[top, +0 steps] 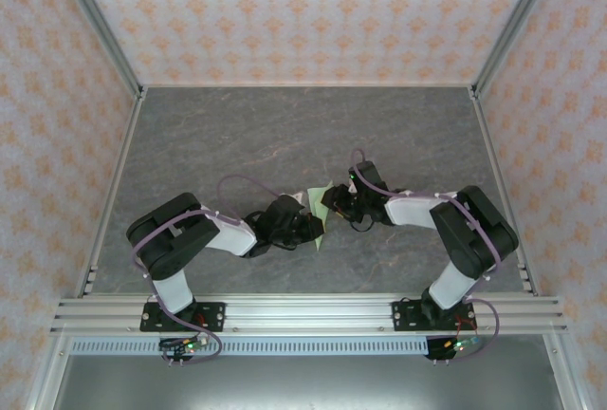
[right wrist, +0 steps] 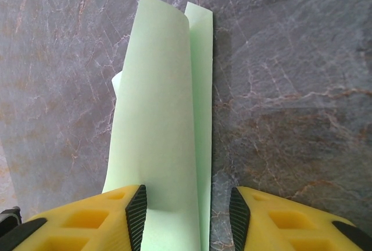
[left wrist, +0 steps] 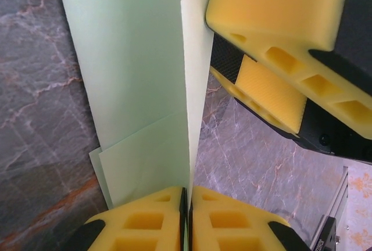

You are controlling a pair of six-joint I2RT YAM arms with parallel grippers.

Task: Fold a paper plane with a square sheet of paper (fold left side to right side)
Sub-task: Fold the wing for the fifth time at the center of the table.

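Observation:
The square sheet of paper [top: 316, 203] is pale green and folded into long layers at the table's middle. In the left wrist view one flap of the paper [left wrist: 133, 76] stands on edge, and my left gripper [left wrist: 188, 190] is shut on that flap's near end. My right gripper [right wrist: 185, 204] is open and has its left pad over the folded paper and its right pad beyond the paper's edge. The two grippers meet over the paper, the left gripper [top: 311, 225] coming from the left and the right gripper [top: 334, 203] from the right. No paper plane shape can be made out.
The grey marbled table [top: 285, 135] stretches free behind and beside the arms. Patterned walls [top: 303, 11] close in the back and both sides. An aluminium rail [top: 303, 310] runs along the near edge. The right gripper's yellow fingers [left wrist: 273, 59] hang close beside the raised flap.

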